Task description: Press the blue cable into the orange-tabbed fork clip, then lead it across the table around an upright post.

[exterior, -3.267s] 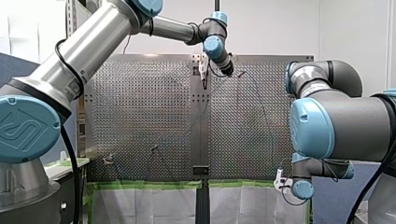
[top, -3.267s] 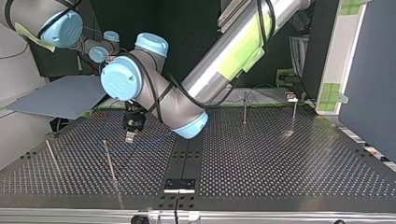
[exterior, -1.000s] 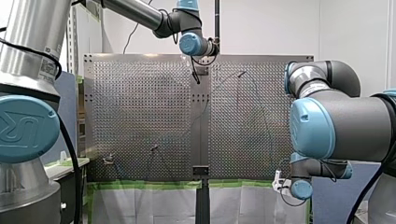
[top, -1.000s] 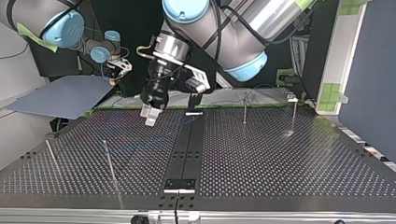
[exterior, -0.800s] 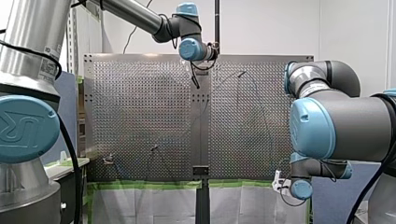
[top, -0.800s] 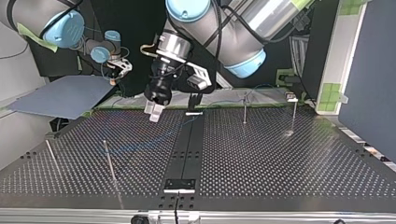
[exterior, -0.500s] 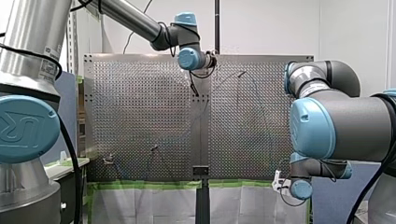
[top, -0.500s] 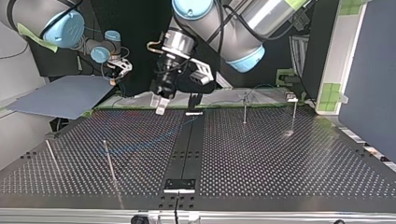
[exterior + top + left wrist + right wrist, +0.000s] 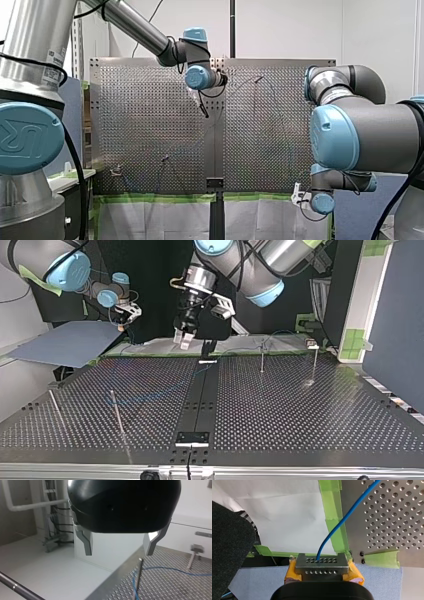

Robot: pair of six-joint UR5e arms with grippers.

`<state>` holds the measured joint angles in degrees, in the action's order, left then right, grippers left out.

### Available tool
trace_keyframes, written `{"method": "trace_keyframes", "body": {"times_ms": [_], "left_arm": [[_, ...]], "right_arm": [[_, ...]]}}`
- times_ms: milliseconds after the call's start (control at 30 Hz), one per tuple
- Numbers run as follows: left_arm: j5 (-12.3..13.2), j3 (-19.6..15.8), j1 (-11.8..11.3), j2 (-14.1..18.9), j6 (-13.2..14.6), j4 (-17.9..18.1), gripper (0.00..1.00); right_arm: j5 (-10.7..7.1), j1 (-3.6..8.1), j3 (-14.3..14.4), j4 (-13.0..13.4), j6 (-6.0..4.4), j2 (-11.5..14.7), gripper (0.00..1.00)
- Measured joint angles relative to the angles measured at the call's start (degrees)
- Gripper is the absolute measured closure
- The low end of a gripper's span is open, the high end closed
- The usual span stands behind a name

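My left gripper [image 9: 202,107] [image 9: 184,340] hangs open and empty above the far middle of the table in the top view. Its metal fingers [image 9: 86,542] stand wide apart with nothing between them. Below and ahead of them a blue cable [image 9: 165,569] lies on the perforated table beside an upright post [image 9: 139,566]. My right gripper [image 9: 322,562] [image 9: 298,192] [image 9: 129,312], with yellow pads, is shut on the blue cable [image 9: 342,522] just off the table's taped edge. A small clip [image 9: 312,345] [image 9: 116,171] sits at the top view's far right.
Thin upright posts [image 9: 261,357] [image 9: 117,412] [image 9: 55,410] stand on the perforated table [image 9: 300,410]. A grey sheet [image 9: 65,342] lies off the table at the top view's left. Green tape [image 9: 334,512] and white paper line the table edge near my right gripper.
My left gripper has risen and swung toward the top view's right and the table's far edge, still open and empty. My right arm has stayed put, holding the cable.
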<state>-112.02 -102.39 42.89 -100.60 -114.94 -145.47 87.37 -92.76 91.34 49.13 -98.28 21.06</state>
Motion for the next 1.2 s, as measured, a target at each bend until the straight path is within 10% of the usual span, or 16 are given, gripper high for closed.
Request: {"method": "trace_keyframes", "body": {"times_ms": [400,1200], "left_arm": [[-4.62,-7.17,-0.32,0.0,1.37,1.04,0.0],[-4.59,-20.27,-5.26,0.01,4.24,8.18,0.0]], "right_arm": [[0.0,-0.09,0.0,-0.08,0.0,-0.01,1.0],[0.0,-0.31,-0.01,-0.08,-0.05,-0.05,1.0]]}}
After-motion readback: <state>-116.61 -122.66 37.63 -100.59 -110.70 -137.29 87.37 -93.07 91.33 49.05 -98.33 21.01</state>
